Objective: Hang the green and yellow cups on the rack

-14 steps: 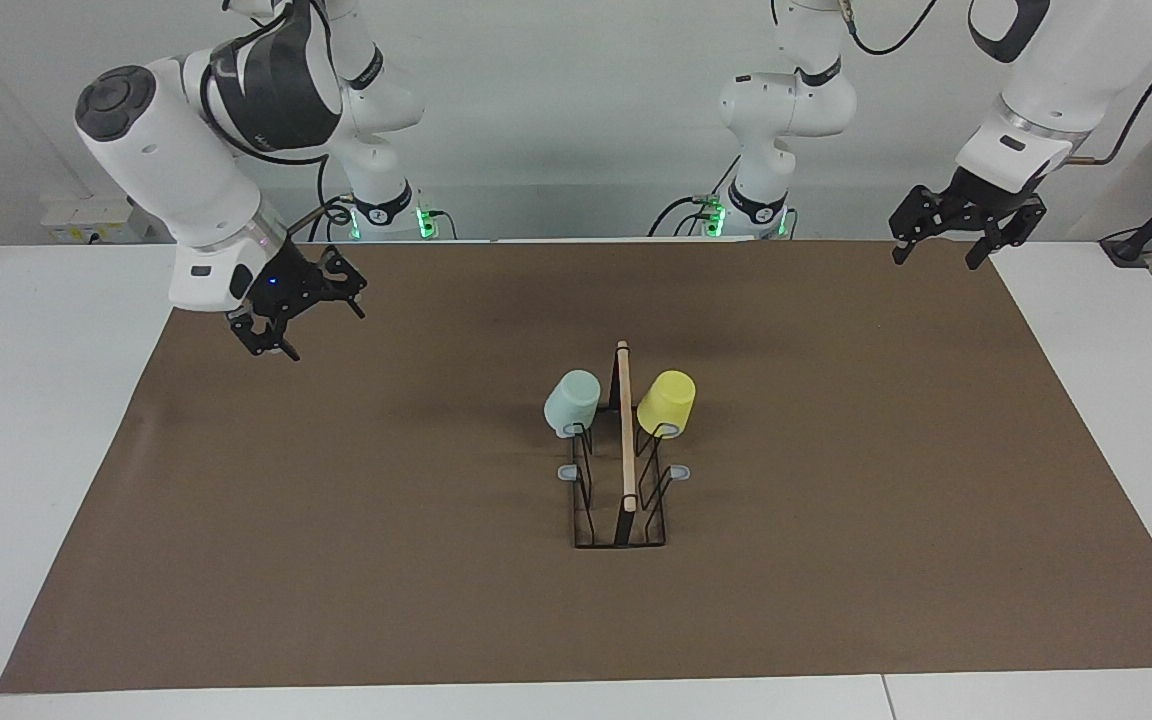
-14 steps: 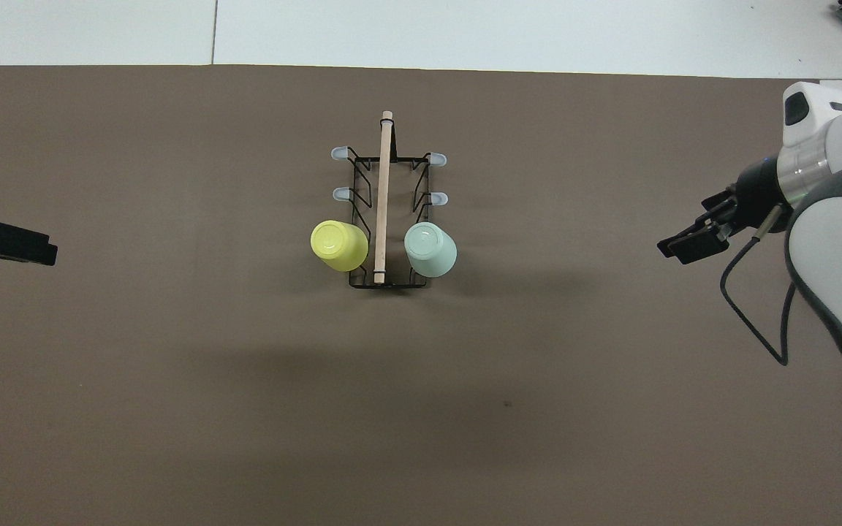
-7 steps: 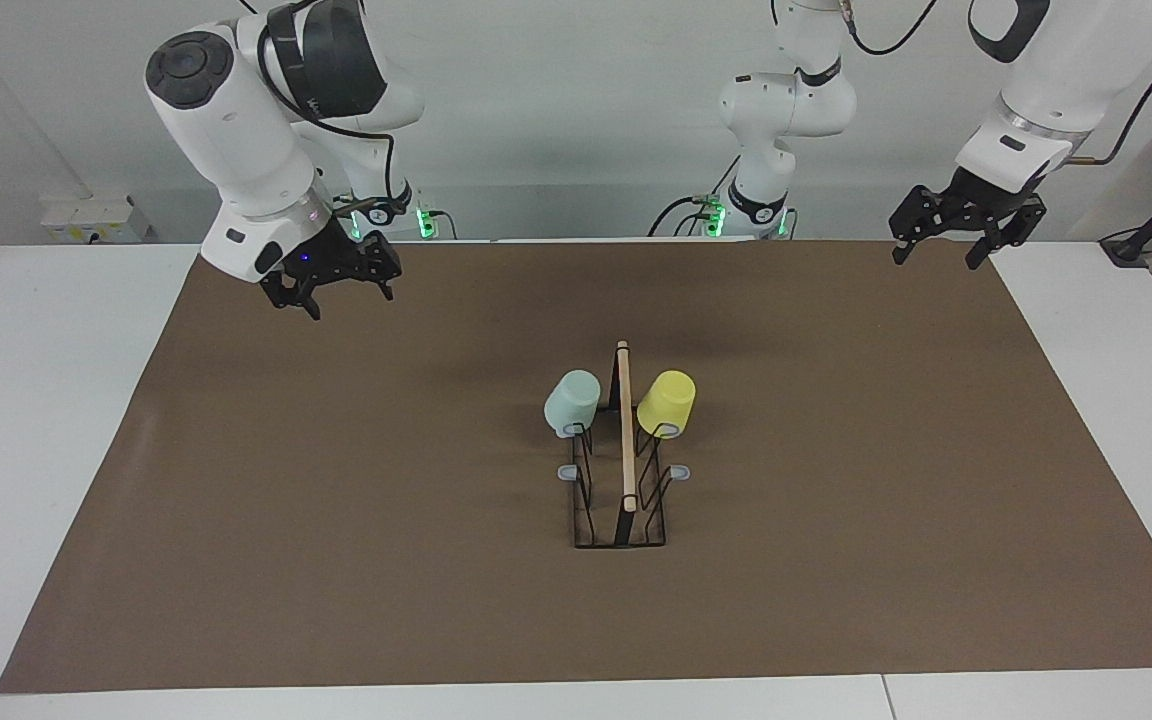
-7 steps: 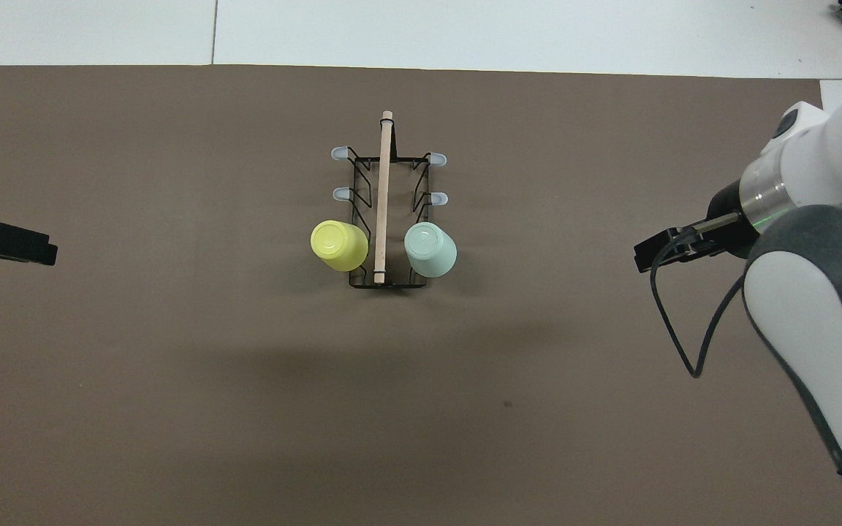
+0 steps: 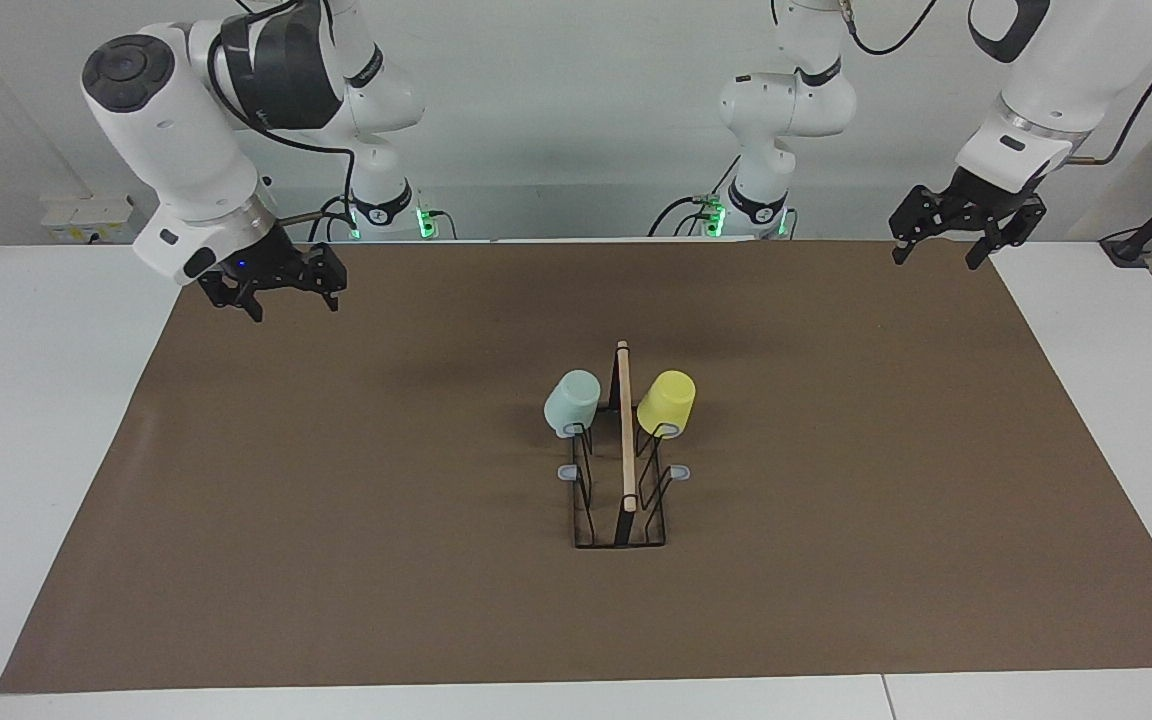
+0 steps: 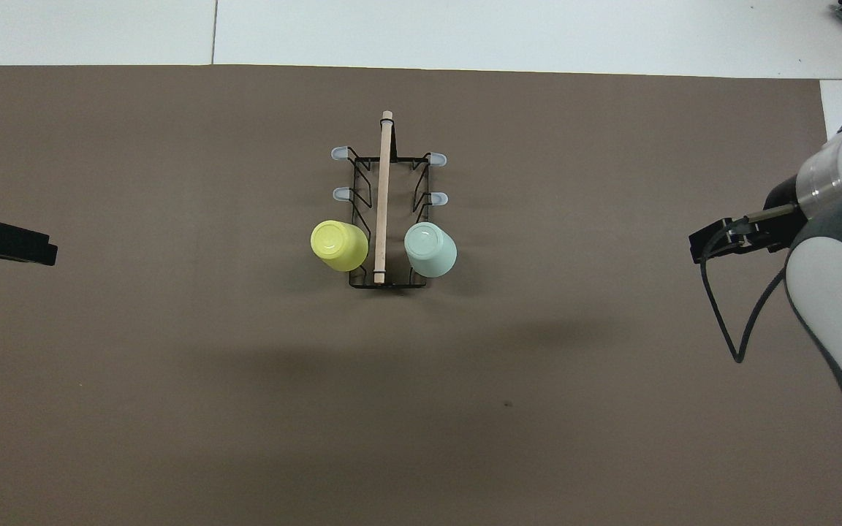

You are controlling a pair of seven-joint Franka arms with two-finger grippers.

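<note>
The black wire rack with its wooden bar stands mid-mat. The green cup and the yellow cup hang upside down on the prongs nearest the robots, one on each side of the bar. My right gripper hovers open and holding nothing over the mat near its side edge at the right arm's end. At the left arm's end, my left gripper waits open over the mat near its side edge, also holding nothing.
A brown mat covers most of the white table. Grey-tipped bare prongs stick out of the rack farther from the robots than the cups.
The right arm has turned its wrist level and carried its gripper back toward the mat's edge at its own end. The left arm, cups and rack have not moved.
</note>
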